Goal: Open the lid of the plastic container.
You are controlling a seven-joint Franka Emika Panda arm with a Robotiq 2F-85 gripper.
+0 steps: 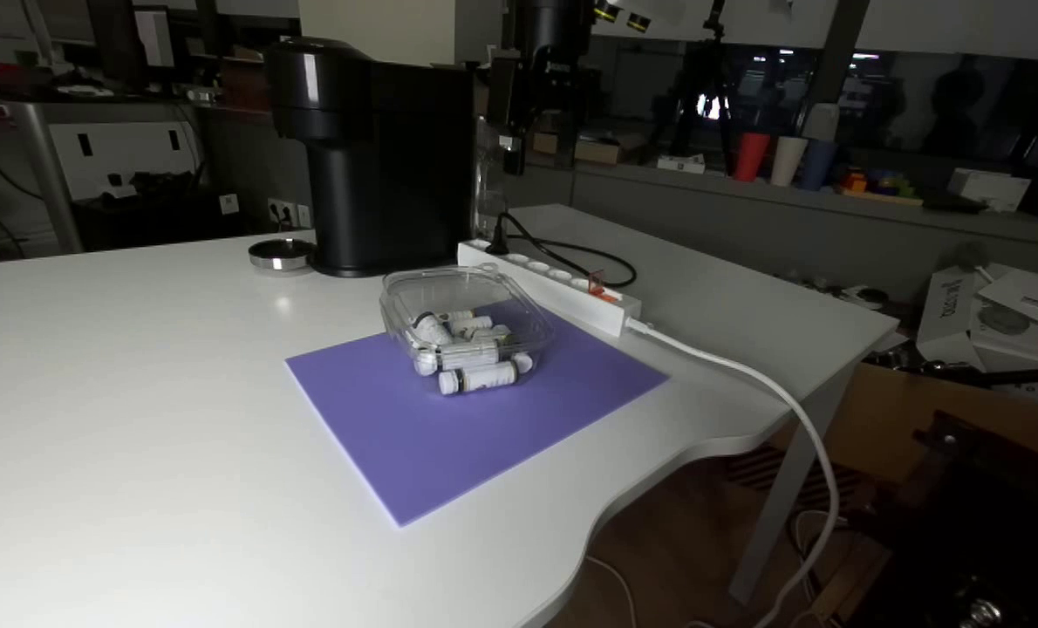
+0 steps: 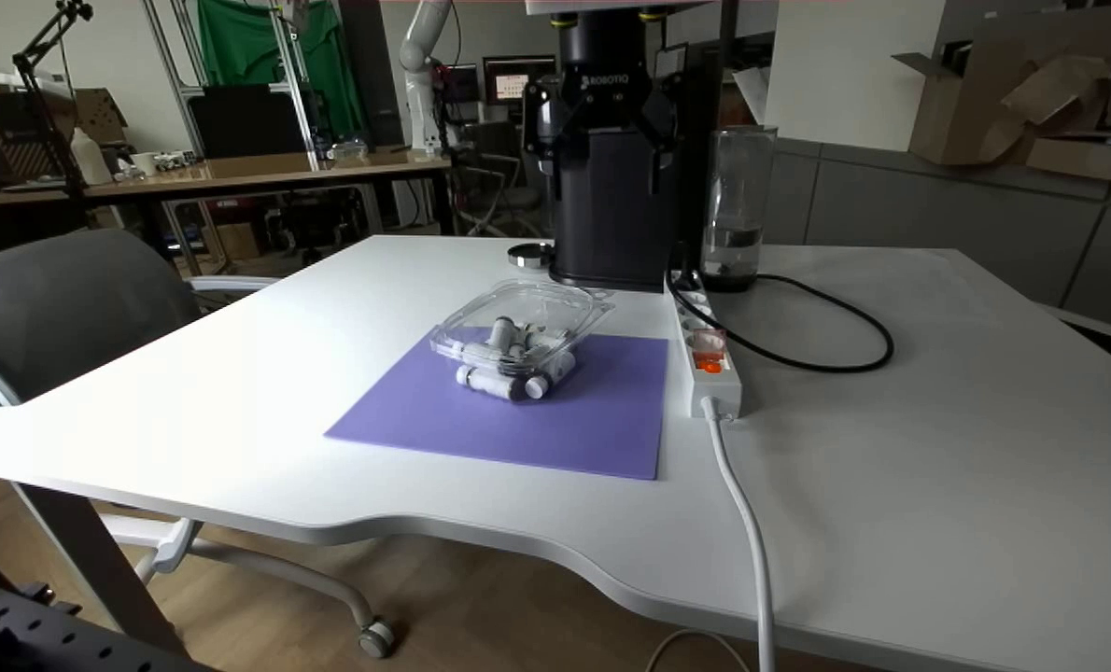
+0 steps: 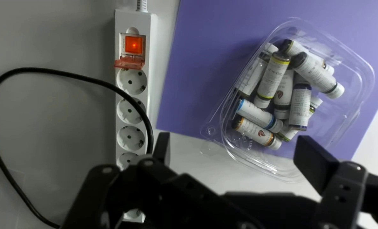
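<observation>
The plastic container, a shallow clear tub with several white-labelled bottles inside, sits partly on the purple mat. It shows in both exterior views. The transparent lid lies over its top, also visible in an exterior view. In the wrist view a clear corner tab sticks out from the rim. My gripper is open and empty, its fingers wide apart above the container's near end. In the exterior views the gripper hangs well above the table, apart from the lid.
A white power strip with a black cable lies beside the purple mat. A tall black machine stands behind the container, with a round metal dish beside it. A clear water tank stands near the strip.
</observation>
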